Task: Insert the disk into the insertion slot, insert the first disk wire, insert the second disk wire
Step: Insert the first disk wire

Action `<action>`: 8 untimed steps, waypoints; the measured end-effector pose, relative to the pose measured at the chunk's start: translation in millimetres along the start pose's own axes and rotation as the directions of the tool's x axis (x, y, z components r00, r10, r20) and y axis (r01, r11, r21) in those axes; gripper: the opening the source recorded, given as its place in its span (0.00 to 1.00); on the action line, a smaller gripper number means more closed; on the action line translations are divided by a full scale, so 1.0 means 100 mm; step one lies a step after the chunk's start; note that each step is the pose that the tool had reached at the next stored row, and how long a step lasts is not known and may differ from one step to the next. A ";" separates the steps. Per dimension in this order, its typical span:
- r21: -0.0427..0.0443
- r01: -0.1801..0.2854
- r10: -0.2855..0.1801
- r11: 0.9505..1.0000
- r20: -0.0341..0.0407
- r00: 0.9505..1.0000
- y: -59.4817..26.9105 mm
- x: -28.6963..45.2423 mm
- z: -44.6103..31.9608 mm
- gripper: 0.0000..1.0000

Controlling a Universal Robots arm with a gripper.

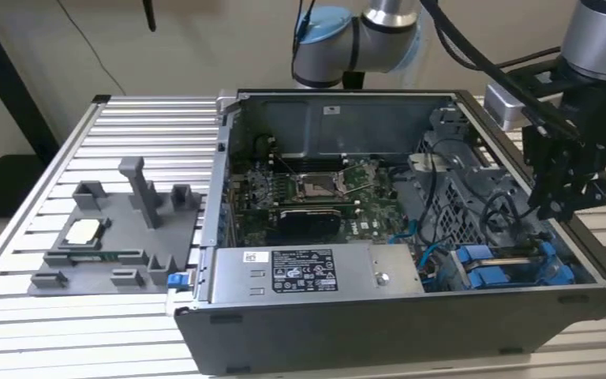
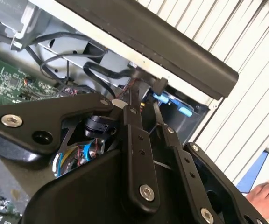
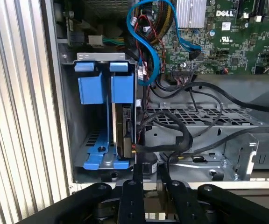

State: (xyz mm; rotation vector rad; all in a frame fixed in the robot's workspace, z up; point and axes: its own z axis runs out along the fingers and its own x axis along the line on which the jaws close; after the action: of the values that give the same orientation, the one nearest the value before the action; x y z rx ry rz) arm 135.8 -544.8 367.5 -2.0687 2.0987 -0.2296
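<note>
Quick status from my remote seat. The disk is already in the insertion slot, standing on edge between the blue carrier parts, at the corner of the computer case on the exterior view's right. The end effector hangs over the rim of the case, above and some way off from that slot and the disk, with a bundle of black wires running across close to it. It's only a little open, but honestly I can't tell from my feeds whether it's got hold of anything; there's something dark at its tip that I can't make out.

A blue cable loops loose over the motherboard. In the second wrist view, a person's hand sits off past the case. The grey fixture tray is on the bench, on the exterior view's left, well apart from the arm.
</note>
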 end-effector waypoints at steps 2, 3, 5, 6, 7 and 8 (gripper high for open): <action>-0.007 0.000 0.000 1.000 0.000 1.000 -0.050 -0.006 0.002 0.27; -0.012 0.000 0.000 1.000 0.000 1.000 -0.075 -0.007 -0.008 0.27; -0.025 0.000 0.000 1.000 -0.001 1.000 -0.119 -0.009 -0.029 0.27; -0.033 -0.001 0.001 0.999 -0.001 1.000 -0.139 -0.009 -0.040 0.27; -0.044 -0.001 0.001 0.999 -0.002 1.000 -0.161 -0.009 -0.044 0.27; -0.056 -0.001 0.001 0.998 -0.003 1.000 -0.184 -0.010 -0.043 0.27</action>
State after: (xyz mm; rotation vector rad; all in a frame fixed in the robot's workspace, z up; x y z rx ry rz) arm 152.7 -544.2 376.1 -2.1001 2.1316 -0.1757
